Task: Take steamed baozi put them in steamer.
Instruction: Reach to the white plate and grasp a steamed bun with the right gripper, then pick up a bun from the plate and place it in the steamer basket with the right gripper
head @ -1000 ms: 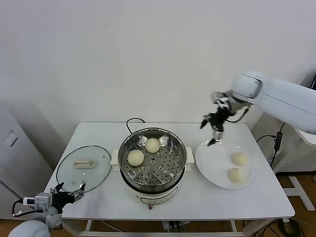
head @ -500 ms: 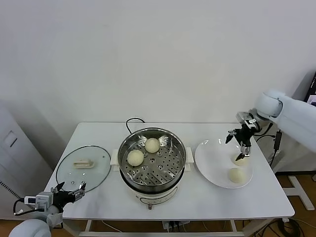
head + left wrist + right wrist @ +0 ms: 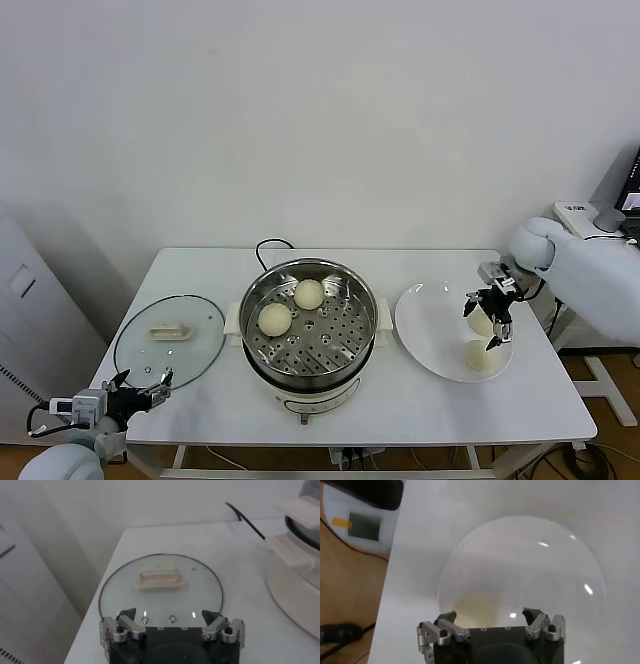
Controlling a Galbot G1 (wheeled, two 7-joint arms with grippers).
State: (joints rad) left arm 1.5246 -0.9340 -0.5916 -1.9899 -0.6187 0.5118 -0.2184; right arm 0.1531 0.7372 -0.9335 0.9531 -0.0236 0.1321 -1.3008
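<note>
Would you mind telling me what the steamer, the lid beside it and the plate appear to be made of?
The steamer looks like polished stainless steel: mirror-bright walls, perforated tray, with white handles, probably plastic. The lid looks like clear glass, since the table shows through it; its cream handle is likely plastic. The plate is glossy white, ceramic or melamine; highlights glint on it.

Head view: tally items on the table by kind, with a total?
Steamed baozi: 4, two in the steamer, two on the plate
Steamer: 1
White plate: 1
Glass lid: 1
Total: 7
</note>
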